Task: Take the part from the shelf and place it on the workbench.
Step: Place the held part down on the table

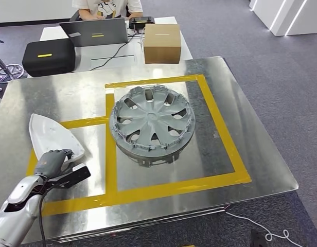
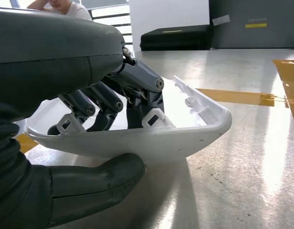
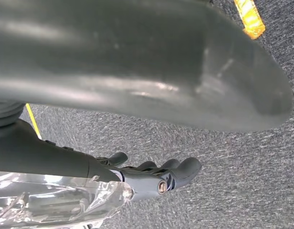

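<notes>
The white, shallow, teardrop-shaped plastic shell (image 1: 52, 135) lies hollow side up on the left part of the shiny sheet-metal worktop (image 1: 262, 154), across the far-left corner of the smaller bay marked out with yellow tape (image 1: 164, 189). The left robot hand (image 1: 54, 163) grips its near edge: in the left wrist view the dark fingers (image 2: 102, 102) curl down inside the hollow while the thick grey thumb (image 2: 99, 183) lies under the outer wall, so the rim is pinched between them. The shell's far end appears to touch the metal; whether the gripped end is fully down cannot be told.

The step in hand looks like the placing itself, with the carry from the shelf apparently done. The next move would call for parting fingers and thumb so the shell settles, then drawing the thumb out from beneath without dragging or tipping the light part.

The right robot hand (image 3: 156, 176) hangs over grey carpet with its fingers stretched out, slightly apart, holding nothing.

In the larger taped bay just beside the shell sits a grey multi-spoke plastic wheel cover (image 1: 152, 123), not touching it. Beyond the worktop a white desk carries a black hard case (image 1: 50, 56), a grey laptop (image 1: 94, 32) and a brown cardboard box (image 1: 162, 43), with a person seated behind.

No brand or writing is legible; the case and laptop each show a small yellow mark too small to read.
</notes>
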Motion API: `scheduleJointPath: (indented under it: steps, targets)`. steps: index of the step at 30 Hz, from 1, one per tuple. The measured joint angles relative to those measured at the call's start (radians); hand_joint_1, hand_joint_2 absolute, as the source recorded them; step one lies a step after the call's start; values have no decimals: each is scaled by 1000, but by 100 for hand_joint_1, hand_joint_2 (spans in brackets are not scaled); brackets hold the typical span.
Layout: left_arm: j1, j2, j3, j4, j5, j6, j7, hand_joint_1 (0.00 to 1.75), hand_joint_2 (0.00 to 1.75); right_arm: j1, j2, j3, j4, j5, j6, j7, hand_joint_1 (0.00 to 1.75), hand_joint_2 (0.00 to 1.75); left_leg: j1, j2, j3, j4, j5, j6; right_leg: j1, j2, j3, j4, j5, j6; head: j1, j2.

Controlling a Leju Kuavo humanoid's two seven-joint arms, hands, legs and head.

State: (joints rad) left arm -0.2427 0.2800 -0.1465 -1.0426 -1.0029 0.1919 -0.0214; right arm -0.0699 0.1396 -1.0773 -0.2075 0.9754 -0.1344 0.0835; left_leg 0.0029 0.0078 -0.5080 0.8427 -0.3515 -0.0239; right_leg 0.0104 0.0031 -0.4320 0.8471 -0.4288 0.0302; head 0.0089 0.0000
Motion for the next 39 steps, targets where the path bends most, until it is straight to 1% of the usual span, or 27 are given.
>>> scheduleJointPath:
  steps: [7,11,14,15,18,22,27,39]
  targets:
    - [0,0,0,0,-6,0,0,175,175,0,0,0,0,0,0,0,0,0,0,0,0,0,0,0,0,0,1,0,0,0,0,0]
    - [0,0,-1,0,-37,9,8,175,175,0,0,0,0,0,0,2,0,0,0,0,0,0,0,0,0,0,1,0,0,0,0,0]
    - [1,0,-2,0,-55,17,14,44,175,0,0,0,0,0,0,1,0,0,0,0,0,0,0,0,0,0,1,0,0,0,0,0]
    - [2,0,-3,0,-57,19,15,0,131,0,0,0,0,0,0,1,0,0,0,0,0,0,0,0,0,0,1,0,0,0,0,0]
    - [4,0,-3,0,-58,19,20,0,0,0,0,0,0,0,1,1,0,0,0,0,0,0,0,0,0,0,1,0,0,0,0,0]
    - [6,0,-3,0,-61,22,27,0,0,0,0,0,0,0,1,1,0,0,0,0,0,0,0,0,0,0,0,0,0,0,0,0]
    - [9,-2,-1,-1,-83,58,41,0,0,0,0,0,0,4,1,1,0,0,0,0,0,0,0,0,0,0,-1,0,0,0,0,0]
    - [14,-13,4,-2,-90,71,48,0,0,0,0,-2,0,6,0,5,0,0,0,0,0,0,0,0,0,0,0,0,0,0,0,0]
